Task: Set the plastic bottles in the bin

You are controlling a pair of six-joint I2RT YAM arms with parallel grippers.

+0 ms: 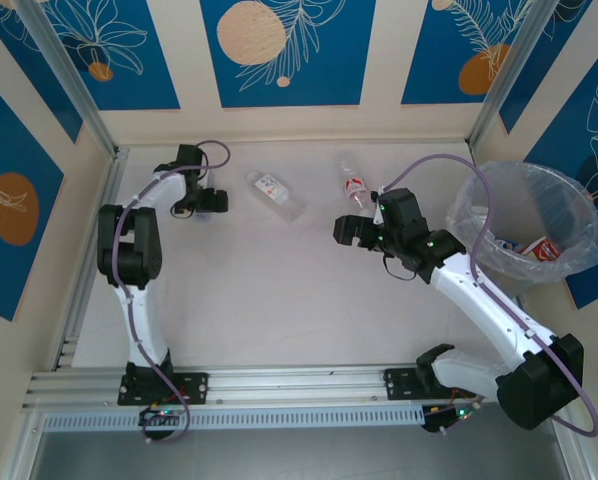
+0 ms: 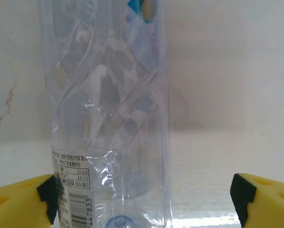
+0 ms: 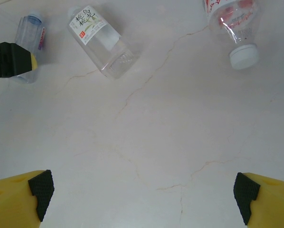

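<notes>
Pale veined table (image 1: 279,300), cream walls with blue panels (image 1: 279,50) behind it. The bin (image 1: 571,203) stands at the table's right edge with a few bottles in the bin (image 1: 539,247), one with a red label.

3 bottles are on the table. At the far left, a clear bottle (image 2: 108,118) lies on its side between the left gripper's (image 2: 144,194) spread jaws. It is close against one pad, with a wide gap to the other, so nothing is clamped. From the right wrist it shows a blue cap.

Near the far wall lie a white-label bottle (image 1: 276,194) and, to its right, a red-label bottle (image 1: 352,185) with a white cap.

The right gripper (image 3: 142,194) hangs wide open over bare table, just near of the red-label bottle and left of the bin.
</notes>
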